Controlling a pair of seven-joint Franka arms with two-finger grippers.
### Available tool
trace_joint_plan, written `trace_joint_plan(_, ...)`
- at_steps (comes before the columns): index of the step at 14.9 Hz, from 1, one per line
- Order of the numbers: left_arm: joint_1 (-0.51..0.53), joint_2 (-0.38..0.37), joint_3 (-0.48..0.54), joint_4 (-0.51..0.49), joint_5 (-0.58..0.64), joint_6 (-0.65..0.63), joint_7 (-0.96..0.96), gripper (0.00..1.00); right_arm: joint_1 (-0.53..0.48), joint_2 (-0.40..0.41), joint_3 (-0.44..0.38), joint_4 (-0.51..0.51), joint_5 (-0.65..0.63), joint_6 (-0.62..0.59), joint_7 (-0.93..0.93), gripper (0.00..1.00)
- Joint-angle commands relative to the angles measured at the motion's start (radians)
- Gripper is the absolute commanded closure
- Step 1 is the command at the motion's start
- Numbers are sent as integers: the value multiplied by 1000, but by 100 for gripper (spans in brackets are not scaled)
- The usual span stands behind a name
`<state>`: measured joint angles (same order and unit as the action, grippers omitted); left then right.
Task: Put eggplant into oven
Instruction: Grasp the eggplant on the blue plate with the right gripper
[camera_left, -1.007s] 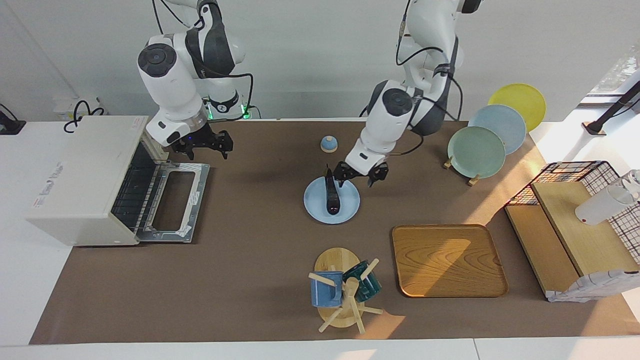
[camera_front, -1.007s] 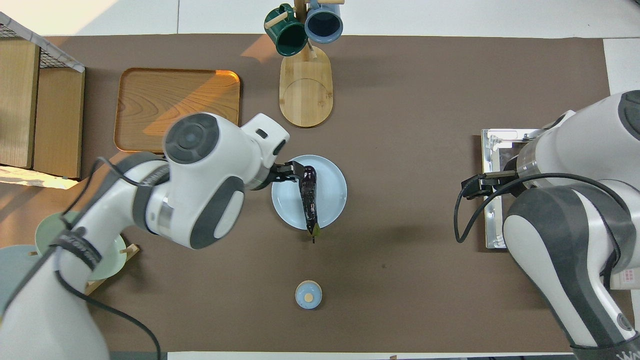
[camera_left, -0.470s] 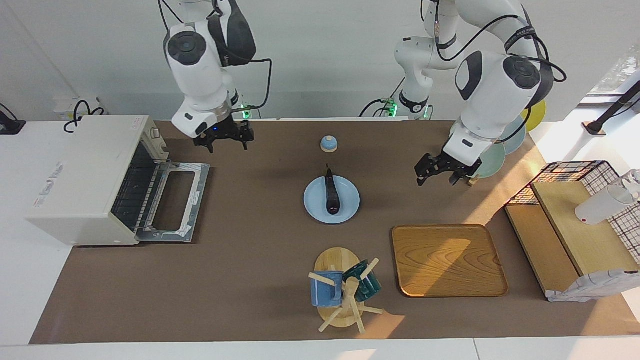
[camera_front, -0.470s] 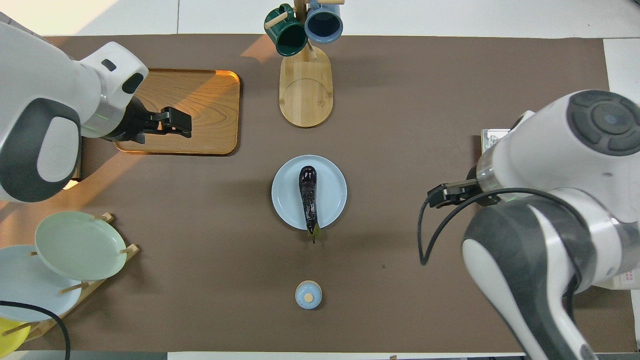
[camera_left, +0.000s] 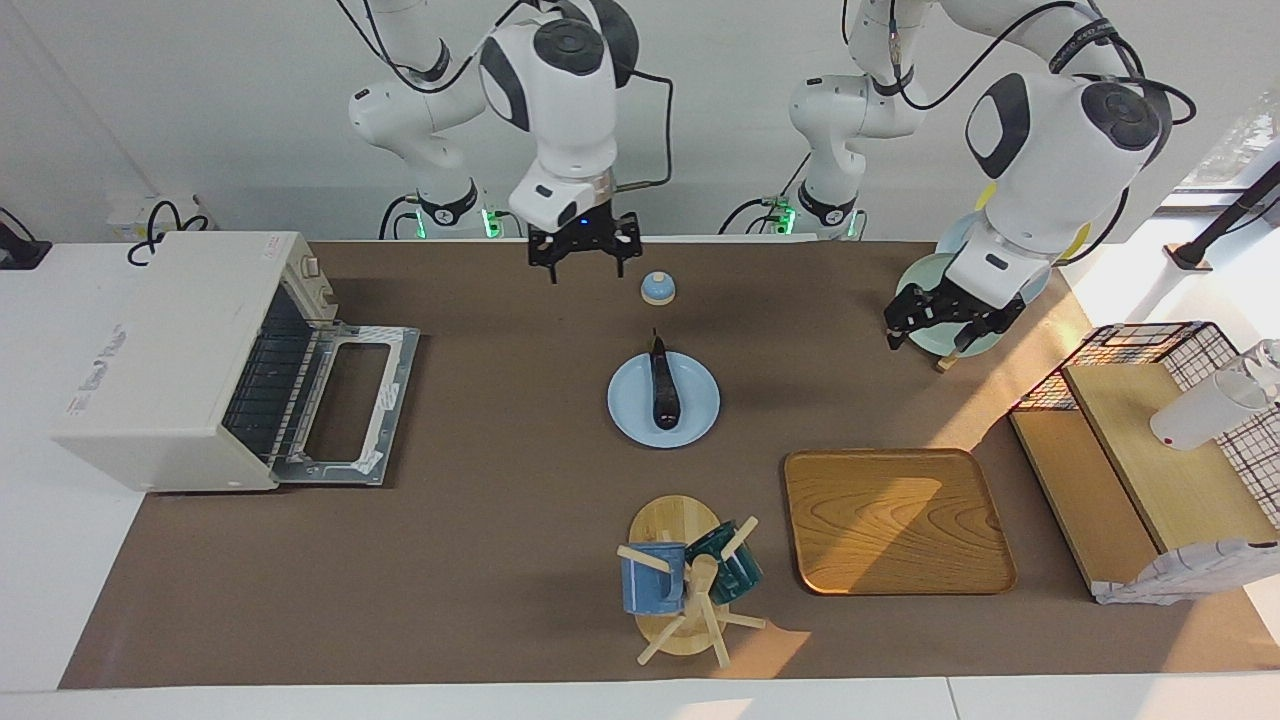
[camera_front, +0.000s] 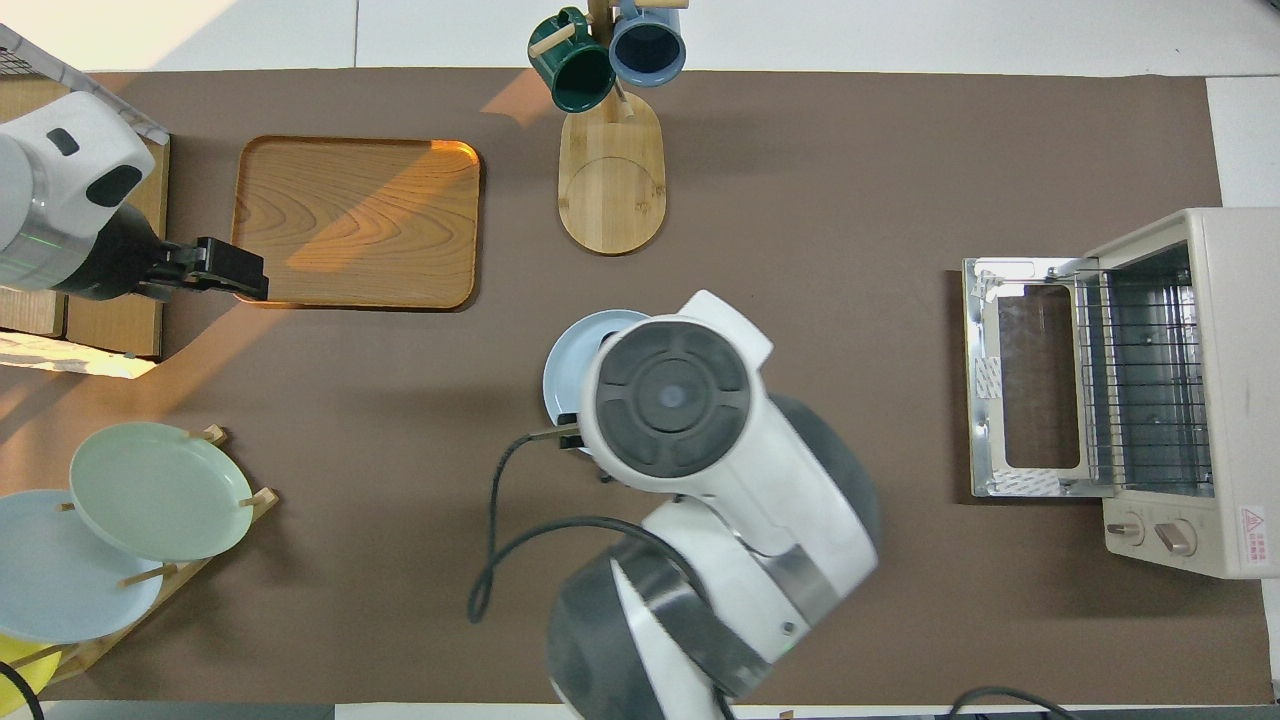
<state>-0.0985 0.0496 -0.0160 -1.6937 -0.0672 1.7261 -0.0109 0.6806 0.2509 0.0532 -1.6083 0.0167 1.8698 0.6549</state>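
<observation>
Eggplant (camera_left: 662, 388) on plate (camera_left: 700, 400), both pincers raised, well apart

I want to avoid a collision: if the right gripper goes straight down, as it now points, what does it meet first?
Probably the eggplant or its plate, not the small blue lid; the right gripper hangs high, so the spot is uncertain.

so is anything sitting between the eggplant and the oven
Nothing visible. The eggplant lies on the blue plate, bare mat runs from there to the oven, and its door is down.
</observation>
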Motion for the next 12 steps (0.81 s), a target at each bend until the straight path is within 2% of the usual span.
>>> trace_joint_plan(1,5,-74,-10,-90,29,-8,9,0,98,349,-6,353,-84,-12,169,0)
trace_joint_plan(2,0,-79,-10,-93,30,-20,6,0,105,384,-3,364,-124,32,202,0)
trace_joint_plan(4,-7,-79,-15,-75,82,-55,6,0,100,396,-3,357,-130,127,203,0)
trace_joint_plan(6,-7,-70,-18,-23,90,-101,8,0,102,413,-4,300,-139,234,201,0)
trace_joint_plan(7,-7,-62,-19,3,90,-115,8,0,102,415,-4,272,-155,250,193,0)
trace_joint_plan(9,-3,-50,-21,49,84,-120,8,0,103,412,-4,229,-201,253,163,18)
trace_joint_plan(12,40,-37,-22,58,82,-85,14,0,83,403,-4,144,-213,308,158,35)
